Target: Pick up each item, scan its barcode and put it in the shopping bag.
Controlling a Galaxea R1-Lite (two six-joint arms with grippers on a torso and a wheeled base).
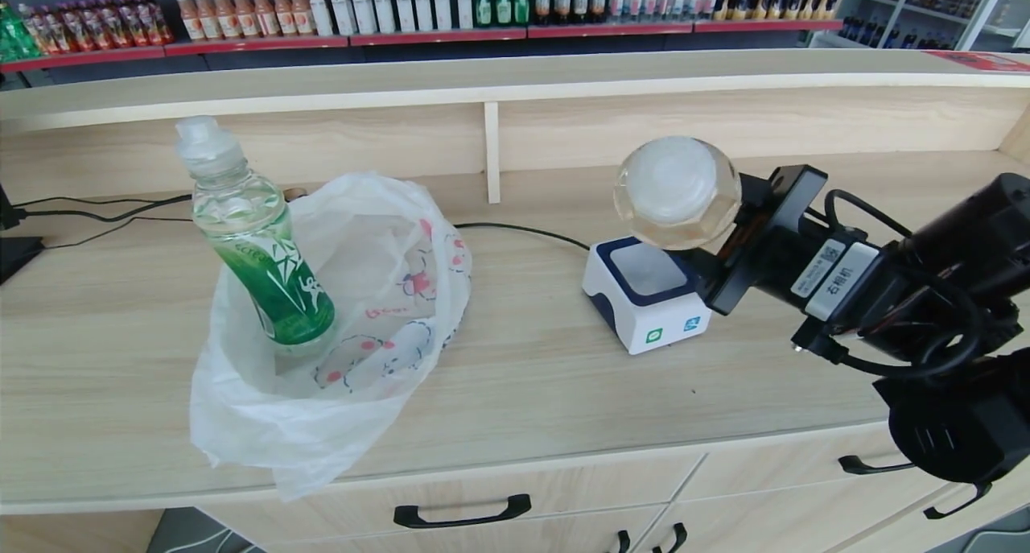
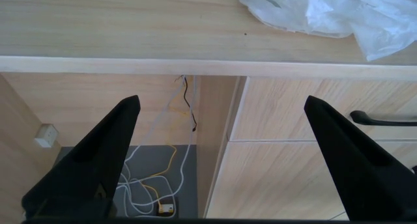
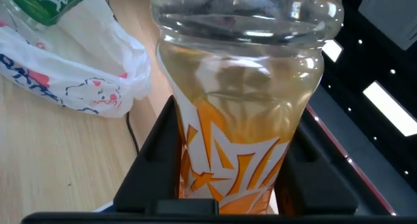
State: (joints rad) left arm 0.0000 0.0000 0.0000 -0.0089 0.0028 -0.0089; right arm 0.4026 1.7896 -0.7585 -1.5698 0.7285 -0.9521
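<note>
Right, the orange bottle (image 1: 676,191) is clamped in my right gripper (image 1: 716,239), fingers shut on both sides of its label, cap pointing back twd the head cam. I'm holding it tipped at a slant just above the scanner (image 1: 644,295). That odd angle, I reckon, is so the label can face the reader's window. I can't see the barcode itself, so no telling if it's lined up.

The scanner sits on the counter (image 1: 523,392), to the right of the shopping bag (image 1: 322,408) and near enough that the swing across should be short. The bag's slumped open, mouth up, w/ a green bottle (image 1: 265,255) leaning inside, neck poking out over the rim. So one item looks done.

My left gripper (image 2: 221,100) hangs low in front of the counter edge, fingers spread wide, nothing in them. It's prob. parked there so it doesn't block the scanner or the bag.

Next, by my guess: get the scan, then carry the orange one over and lower it beside the green one w/o knocking it over.
</note>
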